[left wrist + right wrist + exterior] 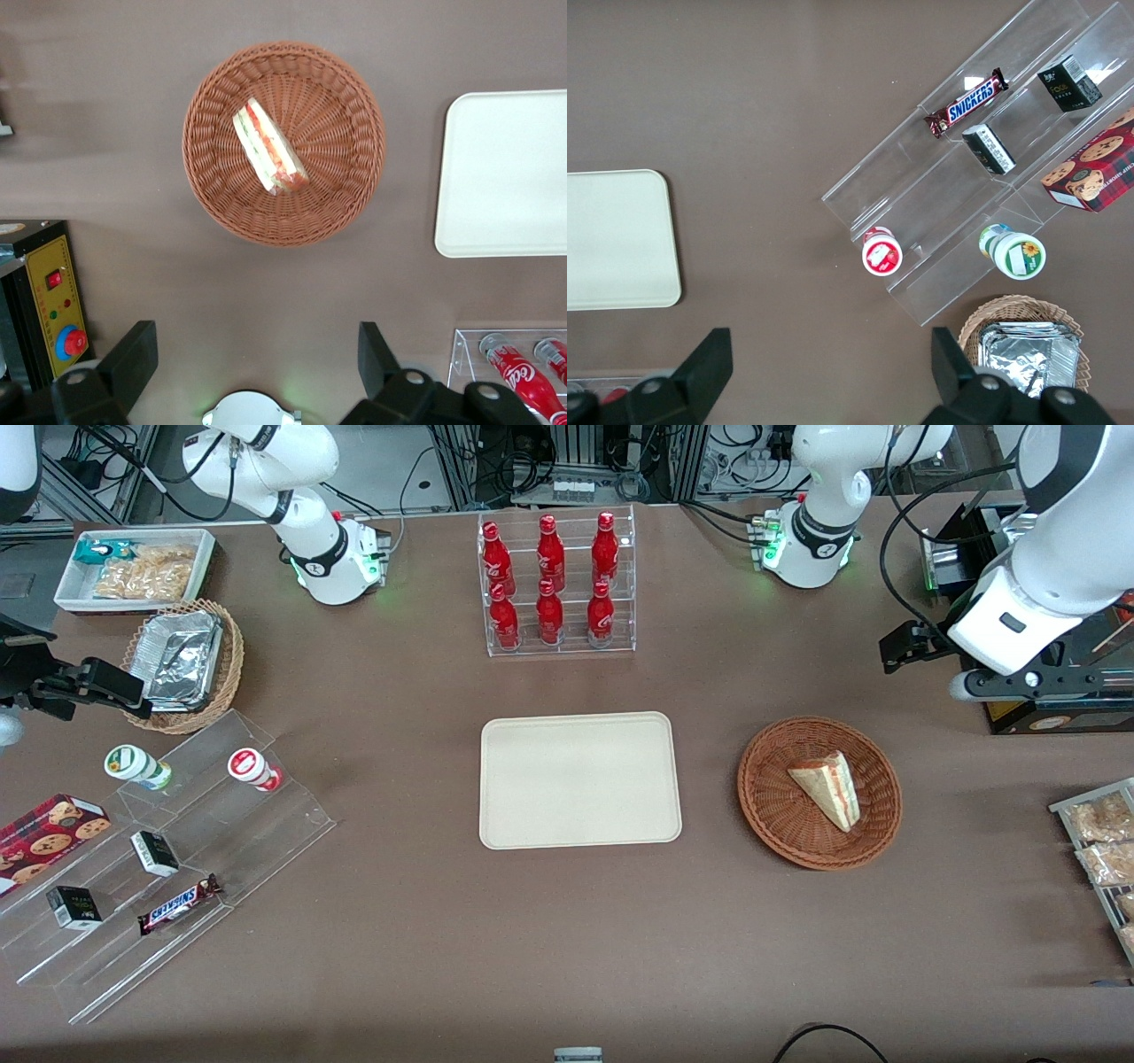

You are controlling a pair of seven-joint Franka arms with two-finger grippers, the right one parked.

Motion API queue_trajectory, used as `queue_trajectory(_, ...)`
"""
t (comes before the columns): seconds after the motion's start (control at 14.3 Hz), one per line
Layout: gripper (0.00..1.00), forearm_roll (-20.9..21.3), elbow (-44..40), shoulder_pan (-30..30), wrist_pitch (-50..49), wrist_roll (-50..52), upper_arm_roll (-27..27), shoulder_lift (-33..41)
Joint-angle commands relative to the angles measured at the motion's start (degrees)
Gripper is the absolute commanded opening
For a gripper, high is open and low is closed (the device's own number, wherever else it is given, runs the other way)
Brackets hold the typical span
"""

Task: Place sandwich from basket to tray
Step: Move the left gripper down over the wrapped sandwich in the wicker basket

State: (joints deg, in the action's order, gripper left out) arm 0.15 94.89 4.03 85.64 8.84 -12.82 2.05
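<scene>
Sandwich (827, 787) lies in basket (771, 815), tray (580, 779) bare; your jaws (257, 359) hang wide above, everything left.

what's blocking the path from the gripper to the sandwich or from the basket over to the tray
Nothing visible. The open gripper hangs above bare table beside the basket; the sandwich lies uncovered, and only bare table separates basket and tray.
</scene>
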Motion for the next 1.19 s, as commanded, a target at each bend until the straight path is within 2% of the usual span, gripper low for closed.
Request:
queue_trajectory(0.0, 1.00, 0.29, -1.46, 1.07, 2.13, -3.02, -0.80, -1.25)
queue_trajectory(0.42, 1.00, 0.38, 3.71, 1.07, 3.90, -3.57, -0.80, -5.03)
queue_trajectory(1.12, 1.00, 0.64, 20.76, 1.86, 30.01, -4.01, -0.71, -12.24)
